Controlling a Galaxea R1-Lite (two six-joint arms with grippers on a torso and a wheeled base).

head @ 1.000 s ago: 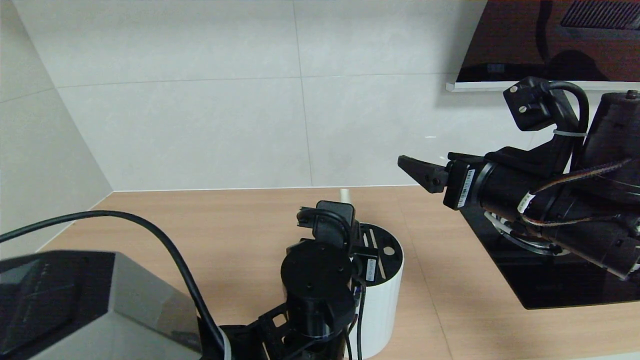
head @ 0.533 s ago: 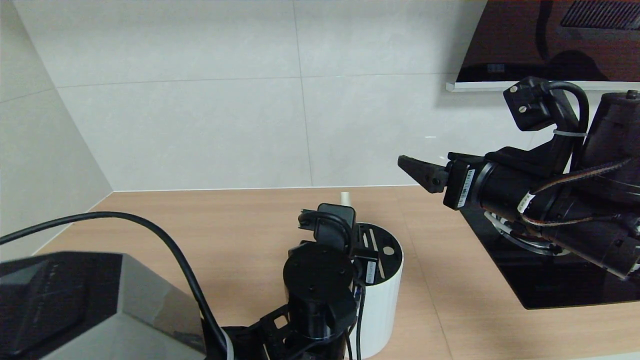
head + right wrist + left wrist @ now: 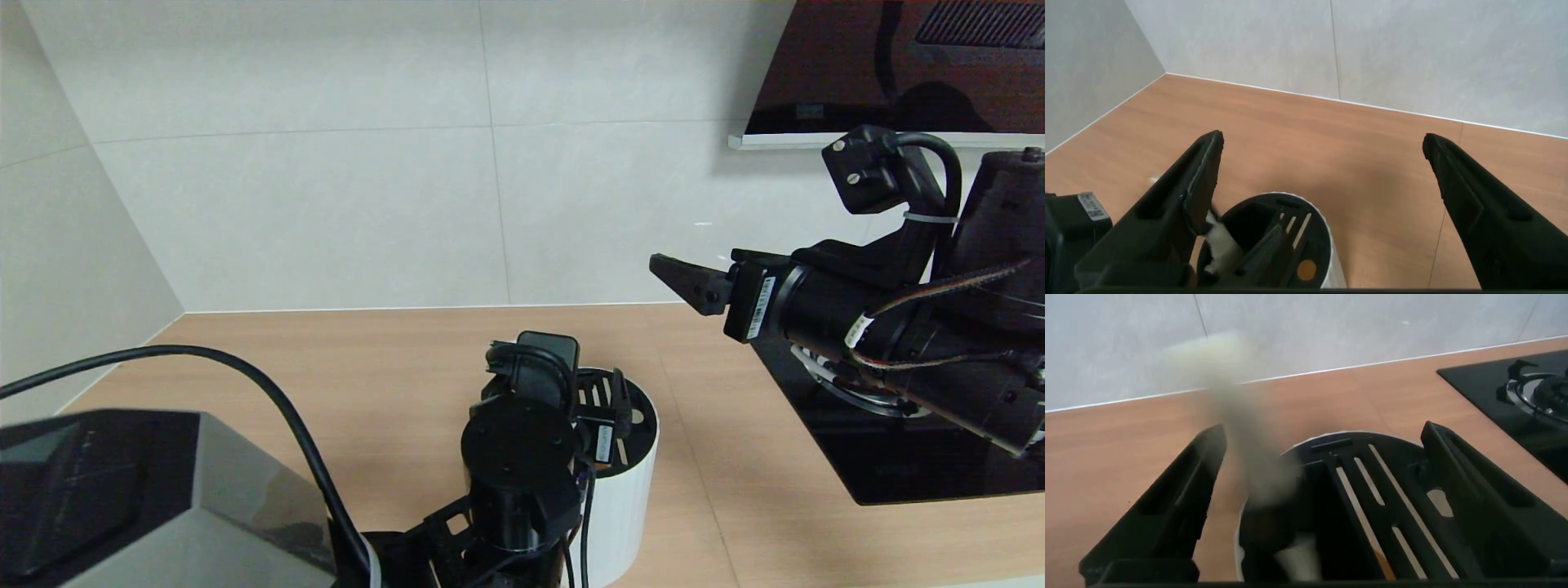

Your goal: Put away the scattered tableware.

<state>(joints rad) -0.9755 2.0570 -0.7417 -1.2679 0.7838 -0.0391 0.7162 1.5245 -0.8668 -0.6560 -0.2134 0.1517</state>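
A pale utensil (image 3: 1237,400), blurred in the left wrist view, stands tilted with its lower end down in the open compartment of the holder (image 3: 627,490), beside the narrow slots. The left gripper (image 3: 1321,434) hangs right over the holder, its fingers spread wide on either side of the utensil and not closed on it. The head view adds the outside: a white round holder with a black slotted top, standing on the wooden counter (image 3: 326,359), partly behind the left arm. The right gripper (image 3: 1323,140) is held high, well apart from the holder, near the black stove (image 3: 898,469). Its own view shows its fingers wide with nothing between them, and a white piece (image 3: 1215,237) in the holder's opening.
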